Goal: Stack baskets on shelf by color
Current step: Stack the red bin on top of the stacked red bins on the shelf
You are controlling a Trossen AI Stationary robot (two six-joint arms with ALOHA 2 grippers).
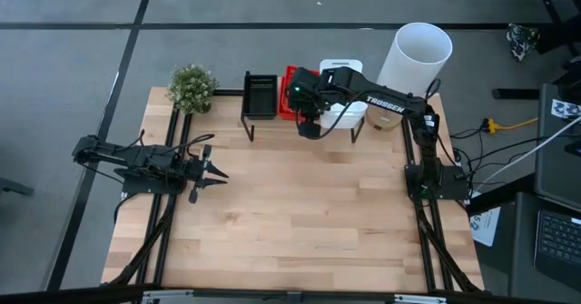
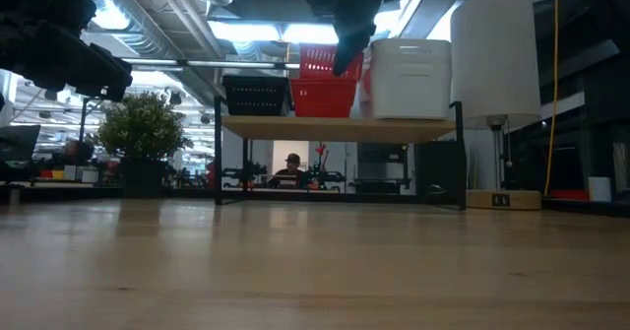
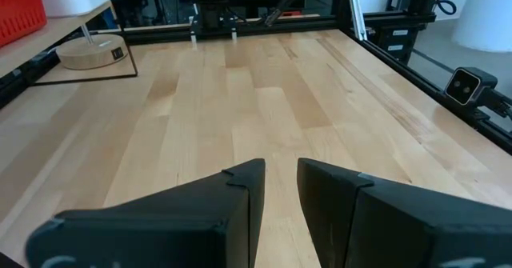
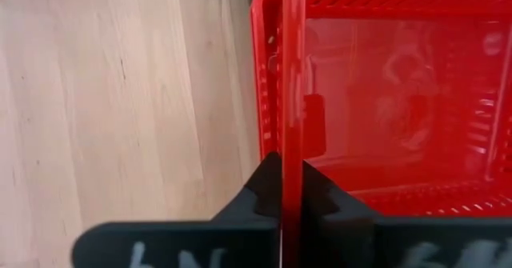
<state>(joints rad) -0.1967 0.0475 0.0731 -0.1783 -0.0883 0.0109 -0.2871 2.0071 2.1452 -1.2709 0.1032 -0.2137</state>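
Note:
My right gripper [image 1: 310,127] [image 2: 346,59] hangs over the middle of the shelf [image 2: 340,126], shut on a red mesh basket [image 2: 317,62]. Right beneath it a second red basket [image 2: 323,99] stands on the plank. Black baskets [image 1: 260,95] [image 2: 256,94] stand on the shelf's left part. White baskets [image 1: 342,66] [image 2: 411,79] stand on its right part. My left gripper [image 1: 214,172] [image 3: 280,188] waits open, low above the table's left side and far from the shelf. My right gripper pinches one side wall of the red basket at its rim [image 4: 292,152], one finger inside the basket and one outside. The fingers [image 4: 268,192] come from above, pointing down. The basket hangs tilted just over the lower red basket [image 4: 264,76]; whether they touch I cannot tell.
A tall white cylinder [image 1: 416,54] [image 2: 497,54] stands at the shelf's right end, on a round wooden base [image 3: 90,54]. A small potted plant [image 1: 192,86] [image 2: 143,128] stands at the table's far left corner. The tabletop [image 1: 300,213] stretches bare wood in front of the shelf.

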